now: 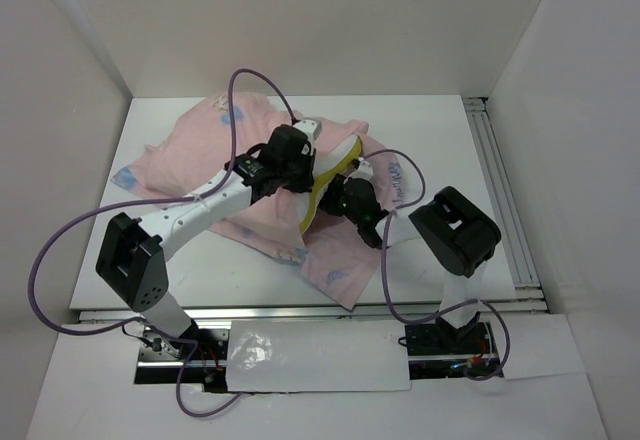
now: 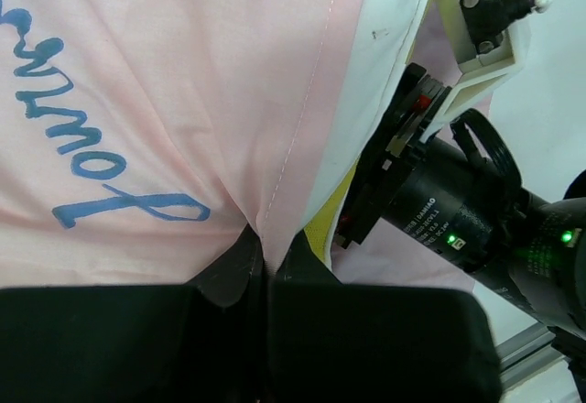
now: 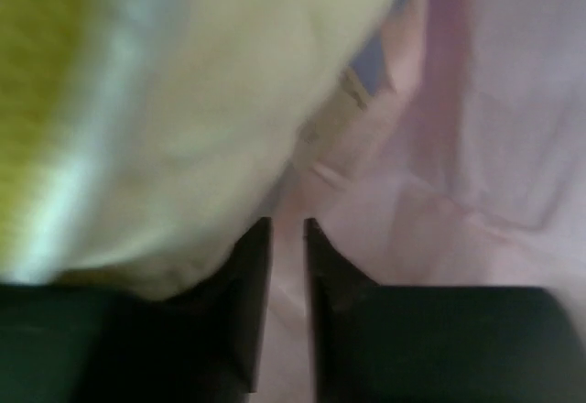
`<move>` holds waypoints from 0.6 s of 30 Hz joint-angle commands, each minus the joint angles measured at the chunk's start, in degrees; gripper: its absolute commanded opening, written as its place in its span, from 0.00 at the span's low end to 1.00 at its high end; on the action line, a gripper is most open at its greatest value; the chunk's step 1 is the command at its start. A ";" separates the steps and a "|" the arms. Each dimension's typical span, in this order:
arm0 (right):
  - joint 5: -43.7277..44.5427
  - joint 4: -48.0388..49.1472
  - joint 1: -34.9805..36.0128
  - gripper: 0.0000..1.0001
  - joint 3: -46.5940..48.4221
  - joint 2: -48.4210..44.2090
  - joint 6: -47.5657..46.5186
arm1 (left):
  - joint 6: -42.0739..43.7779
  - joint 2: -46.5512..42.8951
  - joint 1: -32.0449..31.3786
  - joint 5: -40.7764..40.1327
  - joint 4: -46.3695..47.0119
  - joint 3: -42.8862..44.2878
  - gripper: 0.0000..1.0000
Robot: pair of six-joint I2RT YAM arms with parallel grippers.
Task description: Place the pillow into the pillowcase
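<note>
One pillowcase (image 1: 190,150) sprawls over the left and middle of the tabletop (image 1: 440,140), its near corner close to the front edge and bare room to the right. One pillow (image 1: 338,160) pokes out at its right side. Of two claws, the left claw (image 2: 264,249) is clenched on a pillowcase seam. The right claw (image 3: 286,234) shows a slim gap, and I cannot tell its grip.

Free to pass over bare table (image 1: 440,145) on the right and at the near left. Blocked mid-table by heaped pillowcase (image 1: 190,155) and pillow (image 1: 338,158), with left gripper (image 2: 264,256) and right gripper (image 3: 284,238) crowded close there. Hemmed by side walls (image 1: 60,110) and a purple cable (image 1: 70,230) looped over the left.
</note>
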 commanded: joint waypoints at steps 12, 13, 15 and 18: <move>1.34 5.18 -0.67 0.00 -8.84 -11.29 -2.23 | -4.68 -6.60 5.22 3.92 6.90 -5.37 0.00; 0.80 4.55 -0.67 0.00 -8.06 -11.29 -3.02 | -4.68 -7.40 5.22 4.54 8.21 -5.38 0.00; 0.27 4.55 -0.06 0.00 -6.22 -10.24 -3.03 | -5.20 -9.50 5.22 5.77 9.27 -6.86 0.00; 1.13 1.74 1.69 0.14 -3.66 -8.13 -3.03 | -5.21 -10.22 5.22 7.79 9.80 -6.87 0.00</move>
